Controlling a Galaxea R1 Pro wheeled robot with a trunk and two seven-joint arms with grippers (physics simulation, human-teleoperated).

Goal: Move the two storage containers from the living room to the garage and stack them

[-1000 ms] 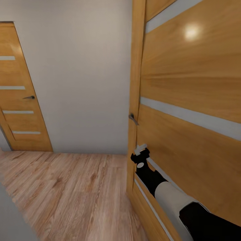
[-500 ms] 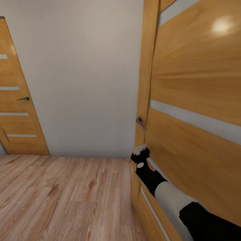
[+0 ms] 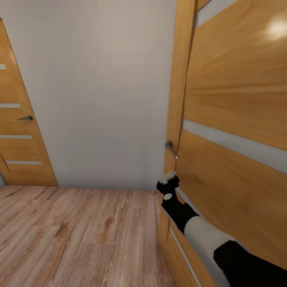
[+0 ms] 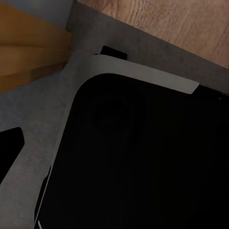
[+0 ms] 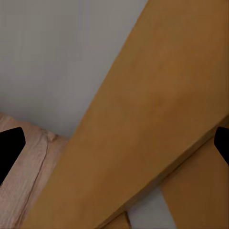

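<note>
Currently the robot stands in a small hallway with a light wood-plank floor (image 3: 79, 235) and a pale grey-cream wall (image 3: 99, 99) ahead. At the head view's right, very close, an orange-brown wooden door (image 3: 235, 119) with pale horizontal strips rises beside its wooden frame (image 3: 179, 99), and a metal lever handle (image 3: 171, 148) sits at the door's edge. A second door (image 3: 18, 131) of the same make, with its own dark handle (image 3: 25, 118), stands shut at the far left of the wall. The right arm (image 3: 203, 235), black and white, reaches forward along the near door, and the right end effector (image 3: 167, 181) sits just below the lever handle, near the frame. In the right wrist view its two dark fingertips (image 5: 9, 148) sit at opposite edges with a wide gap between them, so this end effector is released and grasps nothing; beyond them lie the wooden frame, the wall and a bit of plank floor. The left wrist view looks onto a black, grey-edged part of the robot's own body (image 4: 143, 157), and the left end effector's state cannot be told. Neither storage container is to be seen from this hallway spot.
</note>
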